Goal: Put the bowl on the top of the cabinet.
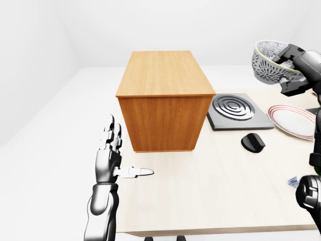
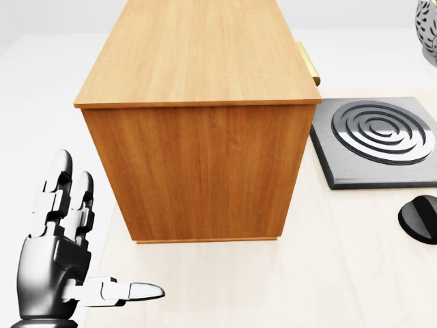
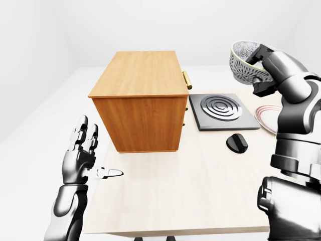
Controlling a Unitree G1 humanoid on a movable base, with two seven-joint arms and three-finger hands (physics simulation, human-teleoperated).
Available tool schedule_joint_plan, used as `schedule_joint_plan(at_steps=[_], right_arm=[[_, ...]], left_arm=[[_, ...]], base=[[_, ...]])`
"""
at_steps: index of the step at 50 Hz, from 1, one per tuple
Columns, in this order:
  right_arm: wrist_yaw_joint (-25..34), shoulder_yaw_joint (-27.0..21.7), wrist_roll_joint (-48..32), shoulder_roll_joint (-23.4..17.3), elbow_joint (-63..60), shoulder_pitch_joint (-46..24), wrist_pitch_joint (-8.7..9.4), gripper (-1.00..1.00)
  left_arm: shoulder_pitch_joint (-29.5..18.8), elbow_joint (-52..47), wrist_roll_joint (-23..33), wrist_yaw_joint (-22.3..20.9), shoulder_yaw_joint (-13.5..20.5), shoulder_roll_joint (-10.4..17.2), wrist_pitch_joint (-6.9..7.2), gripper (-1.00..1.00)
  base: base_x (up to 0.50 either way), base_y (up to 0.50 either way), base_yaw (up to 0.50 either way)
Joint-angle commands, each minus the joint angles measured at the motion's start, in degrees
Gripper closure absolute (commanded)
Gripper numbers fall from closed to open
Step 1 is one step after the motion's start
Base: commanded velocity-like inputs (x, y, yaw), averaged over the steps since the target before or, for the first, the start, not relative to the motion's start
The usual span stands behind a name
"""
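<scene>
A grey patterned bowl [image 1: 267, 63] hangs tilted high at the upper right of the left-eye view, with my right hand [image 1: 288, 60] shut on its rim. It is above and to the right of the wooden cabinet [image 1: 163, 98], whose flat top [image 2: 198, 48] is bare. In the head view only a sliver of the bowl [image 2: 427, 24] shows at the top right edge. My left hand [image 2: 65, 256] stands open and upright at the lower left, beside the cabinet, holding nothing.
A dark stove plate with rings [image 1: 235, 110] lies right of the cabinet. A black knob-like disc [image 1: 252, 142] sits below it, and a white plate with a red rim [image 1: 293, 119] lies at the far right. A brass handle [image 3: 187, 79] sticks out of the cabinet's right side.
</scene>
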Motion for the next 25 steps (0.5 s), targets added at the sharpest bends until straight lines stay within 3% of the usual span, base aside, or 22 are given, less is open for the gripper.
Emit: schedule_joint_plan(at_steps=[1,5,12,17,25], right_arm=[[-12.05,11.49,-8.54,-2.66,40.27,-29.08,-5.89,1.00],[-15.03,13.09,-11.15,-0.80,45.97,-34.23,-7.33,1.00],[-16.92,14.36,-14.82,1.41,51.45,-41.16,-7.02,1.00],[-19.13,14.64,-17.19,2.63,52.98,-43.86,-5.13,1.00],[-19.54,15.13,-20.56,5.13,54.08,-47.86,-4.31,1.00]], left_arm=[[-0.32,0.81,0.09,0.00,-0.05,0.06,0.00,-1.00],[-0.13,0.68,0.22,-0.05,-0.23,0.04,0.00,-1.00],[-0.15,0.77,-0.06,-0.23,-0.08,0.13,0.00,-1.00],[-0.39,1.49,0.03,-0.38,-0.10,0.10,0.00,-1.00],[-0.16,1.34,-0.07,-0.66,-0.21,0.14,0.00,-1.00]], base=[[0.00,0.00,0.00],[0.00,0.00,0.00],[0.00,0.00,0.00],[0.00,0.00,0.00],[0.00,0.00,0.00]])
